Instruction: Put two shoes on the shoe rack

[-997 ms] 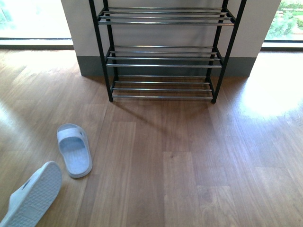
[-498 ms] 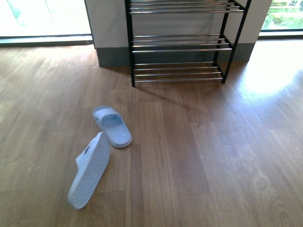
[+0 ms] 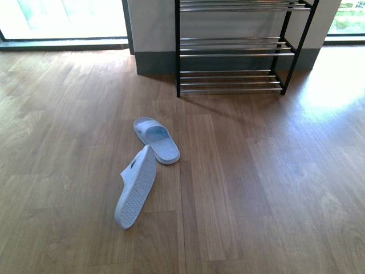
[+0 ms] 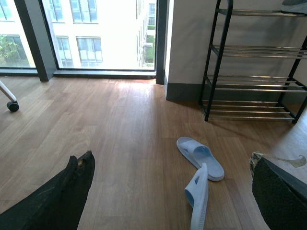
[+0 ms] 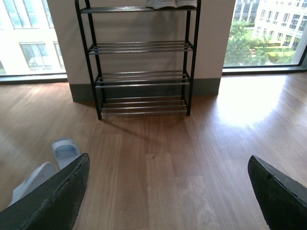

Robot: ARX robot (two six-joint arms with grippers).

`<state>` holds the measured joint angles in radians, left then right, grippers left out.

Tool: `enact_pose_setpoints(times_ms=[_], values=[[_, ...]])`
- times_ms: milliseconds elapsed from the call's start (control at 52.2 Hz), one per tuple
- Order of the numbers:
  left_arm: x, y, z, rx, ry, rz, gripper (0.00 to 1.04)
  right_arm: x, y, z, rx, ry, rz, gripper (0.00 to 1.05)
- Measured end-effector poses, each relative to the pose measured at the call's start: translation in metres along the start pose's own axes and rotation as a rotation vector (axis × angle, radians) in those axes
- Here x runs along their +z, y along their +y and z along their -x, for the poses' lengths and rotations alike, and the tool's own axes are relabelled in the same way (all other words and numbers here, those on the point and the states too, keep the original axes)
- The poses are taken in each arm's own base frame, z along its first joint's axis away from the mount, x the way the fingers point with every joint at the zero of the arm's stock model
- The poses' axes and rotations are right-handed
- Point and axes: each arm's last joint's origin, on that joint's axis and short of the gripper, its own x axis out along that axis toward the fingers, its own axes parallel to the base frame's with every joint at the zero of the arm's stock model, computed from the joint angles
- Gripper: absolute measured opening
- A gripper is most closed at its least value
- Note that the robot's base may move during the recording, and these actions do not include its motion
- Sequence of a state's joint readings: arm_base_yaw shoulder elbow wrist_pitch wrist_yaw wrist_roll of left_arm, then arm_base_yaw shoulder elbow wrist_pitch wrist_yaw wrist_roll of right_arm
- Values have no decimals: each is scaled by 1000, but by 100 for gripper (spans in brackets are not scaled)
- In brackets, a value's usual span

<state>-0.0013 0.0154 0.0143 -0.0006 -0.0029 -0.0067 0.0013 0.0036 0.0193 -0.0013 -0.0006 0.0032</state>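
Honestly, looks barely started. Got one pale blue slide [image 3: 157, 140] sitting sole-down on the wood floor [image 3: 256, 188], with the other slide [image 3: 136, 195] tipped up on its edge right beside it, ribbed sole showing. Both well apart from the shoe rack [image 3: 234, 55], neither on a tier yet. Left jaws and right jaws spread wide apart, holding nothing, well clear of either slide. Two grabs, two carries, two set-downs left to do. Can't make out the pale thing [image 5: 171, 4] on the top tier.

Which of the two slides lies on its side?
The slide nearer the camera, its ridged sole showing. The other slide, closer to the rack, sits flat, strap up.
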Motion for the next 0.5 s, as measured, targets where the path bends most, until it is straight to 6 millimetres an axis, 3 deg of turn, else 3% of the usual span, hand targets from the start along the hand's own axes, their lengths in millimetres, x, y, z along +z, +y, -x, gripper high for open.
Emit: enact_pose_setpoints(times_ms=[498], values=[[0,0,0,-3,0,0,95,0,0,0,-3,-1,0,96]])
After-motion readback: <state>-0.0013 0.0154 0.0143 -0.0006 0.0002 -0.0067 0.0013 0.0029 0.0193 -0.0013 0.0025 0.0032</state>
